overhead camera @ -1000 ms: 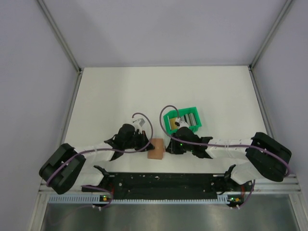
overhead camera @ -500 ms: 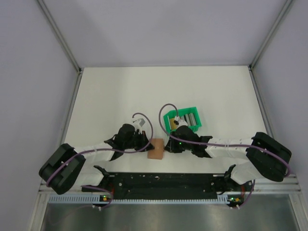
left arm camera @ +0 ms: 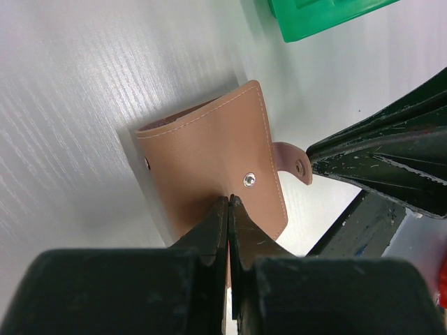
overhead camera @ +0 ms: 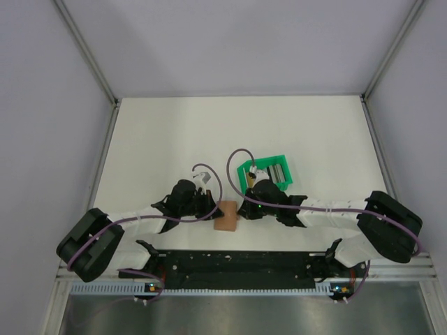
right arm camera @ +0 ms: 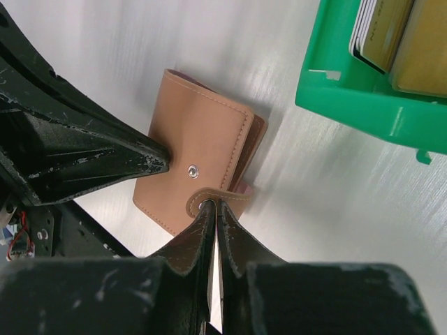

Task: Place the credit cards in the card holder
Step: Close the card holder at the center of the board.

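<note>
The tan card holder (overhead camera: pixel 225 216) lies shut on the table between my two grippers, its snap stud on top and its strap loose. My left gripper (overhead camera: pixel 211 210) is shut, and in the left wrist view its tips (left arm camera: pixel 229 200) rest on the holder's face (left arm camera: pixel 209 160). My right gripper (overhead camera: pixel 242 211) is shut, and its tips (right arm camera: pixel 211 204) touch the snap end of the strap (right arm camera: pixel 230 193) on the holder (right arm camera: pixel 188 146). The credit cards (overhead camera: pixel 271 170) stand in the green tray; a gold one (right arm camera: pixel 426 49) and a pale-edged one (right arm camera: pixel 370 28) show.
The green plastic tray (overhead camera: pixel 246 183) stands just behind the right gripper, close to the holder; its corner shows in the left wrist view (left arm camera: pixel 314 17) and its wall in the right wrist view (right arm camera: pixel 349 105). The black rail (overhead camera: pixel 237 264) runs along the near edge.
My right gripper has moved a little to the left, up to the card holder's strap side. The left gripper and the holder have stayed in place.
</note>
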Tool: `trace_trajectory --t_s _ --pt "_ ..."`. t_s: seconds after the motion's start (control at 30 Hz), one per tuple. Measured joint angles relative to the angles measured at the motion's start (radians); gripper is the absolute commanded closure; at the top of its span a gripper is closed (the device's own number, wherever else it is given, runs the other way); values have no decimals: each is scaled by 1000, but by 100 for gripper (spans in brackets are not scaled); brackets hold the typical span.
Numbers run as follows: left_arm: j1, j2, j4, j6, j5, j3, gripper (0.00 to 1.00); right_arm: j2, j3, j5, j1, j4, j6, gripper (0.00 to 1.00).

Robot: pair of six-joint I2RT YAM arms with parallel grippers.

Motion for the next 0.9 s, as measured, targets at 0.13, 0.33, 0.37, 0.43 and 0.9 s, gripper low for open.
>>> trace_trajectory --t_s 0.13,0.33,0.37,0.43,0.9 --pt "0 0 0 0 0 0 100 0 3 0 -2 -6 -9 98" --pt "0 0 0 0 0 0 100 9 3 0 -6 -8 -10 98" --pt "0 0 0 0 0 0 100 13 3 0 -6 -8 -10 98" --pt "0 0 0 0 0 0 100 19 3 -1 -8 -9 -10 98" --pt "0 1 0 1 0 0 100 55 39 -12 -15 -4 -37 98"
